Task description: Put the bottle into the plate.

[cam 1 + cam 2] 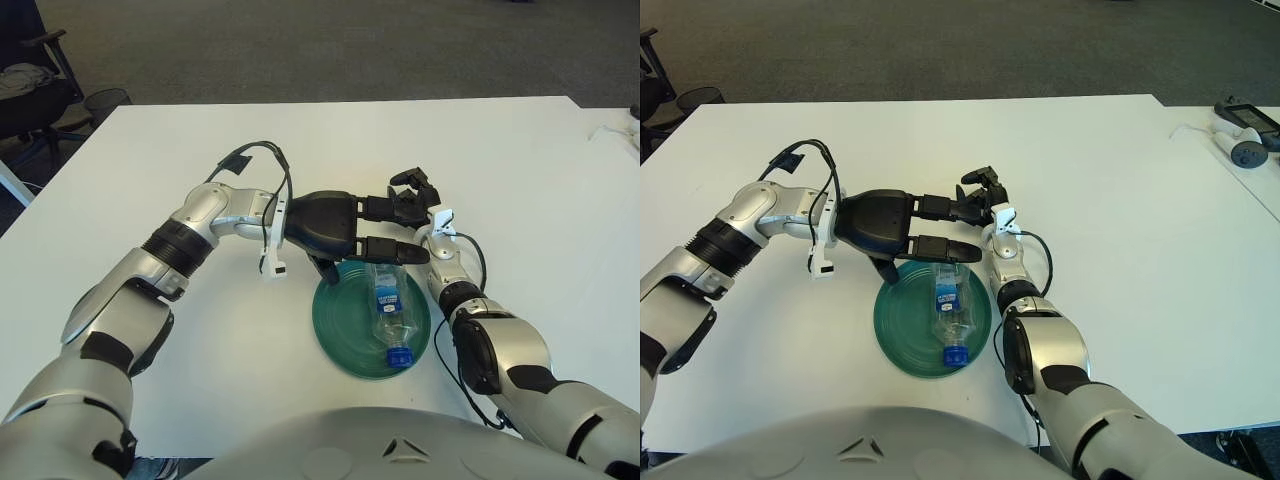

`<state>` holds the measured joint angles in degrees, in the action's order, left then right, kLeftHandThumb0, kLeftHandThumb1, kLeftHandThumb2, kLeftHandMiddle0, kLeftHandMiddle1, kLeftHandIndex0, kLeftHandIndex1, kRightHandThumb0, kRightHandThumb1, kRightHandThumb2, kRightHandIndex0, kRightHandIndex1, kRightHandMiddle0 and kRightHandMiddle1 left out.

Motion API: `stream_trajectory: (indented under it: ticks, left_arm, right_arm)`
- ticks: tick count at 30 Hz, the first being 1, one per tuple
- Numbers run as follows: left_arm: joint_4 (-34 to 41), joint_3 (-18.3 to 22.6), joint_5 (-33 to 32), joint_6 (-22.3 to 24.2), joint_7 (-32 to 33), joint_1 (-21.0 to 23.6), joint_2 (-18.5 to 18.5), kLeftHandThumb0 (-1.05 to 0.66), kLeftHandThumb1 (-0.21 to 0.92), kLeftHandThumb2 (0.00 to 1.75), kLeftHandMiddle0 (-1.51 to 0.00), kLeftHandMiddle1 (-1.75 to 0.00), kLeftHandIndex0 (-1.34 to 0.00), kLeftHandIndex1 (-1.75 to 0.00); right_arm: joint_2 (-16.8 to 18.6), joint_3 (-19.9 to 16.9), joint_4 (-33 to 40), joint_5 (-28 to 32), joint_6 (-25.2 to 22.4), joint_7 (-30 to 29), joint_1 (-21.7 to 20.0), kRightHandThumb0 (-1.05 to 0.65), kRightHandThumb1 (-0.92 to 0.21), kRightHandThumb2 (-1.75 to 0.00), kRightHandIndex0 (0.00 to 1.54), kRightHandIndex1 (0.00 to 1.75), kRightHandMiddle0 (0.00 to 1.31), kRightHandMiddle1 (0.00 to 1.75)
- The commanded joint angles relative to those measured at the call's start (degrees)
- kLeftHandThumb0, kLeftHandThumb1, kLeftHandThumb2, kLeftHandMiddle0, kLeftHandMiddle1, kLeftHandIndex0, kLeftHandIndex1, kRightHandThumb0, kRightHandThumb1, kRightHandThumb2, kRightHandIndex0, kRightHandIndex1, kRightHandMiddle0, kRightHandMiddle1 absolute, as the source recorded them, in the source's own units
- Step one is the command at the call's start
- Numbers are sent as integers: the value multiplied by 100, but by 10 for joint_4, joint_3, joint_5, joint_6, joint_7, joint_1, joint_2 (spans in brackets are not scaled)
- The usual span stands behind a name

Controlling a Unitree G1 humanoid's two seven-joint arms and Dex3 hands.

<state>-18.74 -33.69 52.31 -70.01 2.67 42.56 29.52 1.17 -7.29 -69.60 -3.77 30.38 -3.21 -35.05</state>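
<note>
Tabletop (pixel 520 160): white, carries everything. Left hand (pixel 350 228) sits over the plate's far rim, fingers spread and straight, holding nothing. Plate (pixel 345 325): green, near you. Bottle (pixel 388 308) lies on its side in the plate, blue cap toward you, apart from the fingers. Right hand (pixel 415 190) shows just beyond the left fingertips; you cannot tell its finger state. Judgement: lift your left hand straight up before withdrawing, so no finger rolls the bottle.

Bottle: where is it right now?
The bottle lies on its side in the green plate, right half, cap toward the robot, just below the open left hand.
</note>
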Motion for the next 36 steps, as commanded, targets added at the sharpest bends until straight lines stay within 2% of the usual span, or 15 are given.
stream_trajectory:
  ticks: [1,4,7,9,11,17,19,22,23,25,27,28,30,33,36]
  left_arm:
    - [-8,9,-4,0,-9,1,3,-72,64,47,0,0,0,-13]
    - [-7,7,-6,-1,-12,1,2,-72,62,49,-1,0,0,-14]
    - [-4,7,-6,-3,-17,2,6,-73,61,50,-2,-1,0,-13]
    - [5,12,-2,1,-16,0,8,-74,61,51,-2,-1,0,-11]
    - [12,16,-5,8,-22,-2,12,-75,62,51,-3,-1,0,-8]
    - [25,26,-16,24,-41,-9,20,-83,81,36,-4,-1,0,-1]
    - [-20,45,-20,22,-17,14,28,-85,84,35,-5,-1,0,0]
    - [-84,68,-50,19,-2,40,30,-90,89,48,-6,-1,-1,-1]
    - [-94,85,-120,44,-14,22,20,-91,90,54,-7,-1,-1,-1]
    - [-113,109,-253,82,-41,-10,2,-90,91,61,-11,-1,-1,-15]
    - [-126,119,-337,101,-63,-26,-5,-86,92,65,-15,-1,0,-35]
    - [-129,124,-376,112,-75,-33,-8,-86,92,65,-16,-2,0,-38]
    - [-124,137,-440,132,-84,-51,-22,-83,92,66,-18,-2,0,-50]
    - [-149,192,-519,129,-39,-87,-65,-72,92,63,-26,-5,0,-70]
    - [-134,242,-525,152,23,-116,-91,-65,92,67,-35,-11,0,-90]
  right_arm:
    - [15,7,-89,-16,-139,-2,83,0,-56,-101,47,171,24,167]
    - [15,7,-89,-16,-139,-2,83,0,-56,-101,47,171,24,167]
    - [33,-16,-77,9,-91,-51,130,0,-57,-94,49,167,31,159]
    - [63,-12,-54,10,-69,-99,117,0,-57,-93,51,163,33,156]
    - [72,-11,-48,11,-61,-111,112,0,-56,-92,53,161,34,156]
    - [91,2,-35,0,-56,-150,105,0,-53,-95,57,159,35,156]
    - [95,5,-32,-1,-56,-158,104,0,-53,-95,57,159,35,156]
    - [96,7,-31,-2,-56,-161,105,0,-53,-96,58,158,35,156]
    - [96,7,-30,-2,-56,-163,105,0,-53,-96,58,158,35,156]
    - [97,8,-30,-3,-57,-164,106,0,-53,-96,58,158,35,156]
    - [97,9,-30,-3,-57,-164,106,0,-53,-96,58,158,35,156]
    - [67,2,-48,2,-62,-96,121,0,-53,-96,58,158,35,156]
    - [32,-6,-71,8,-68,-11,139,0,-57,-90,49,153,39,162]
    - [43,-6,-66,11,-59,-4,133,0,-60,-86,47,153,38,161]
    - [36,-13,-69,14,-67,6,130,0,-60,-85,50,155,37,157]
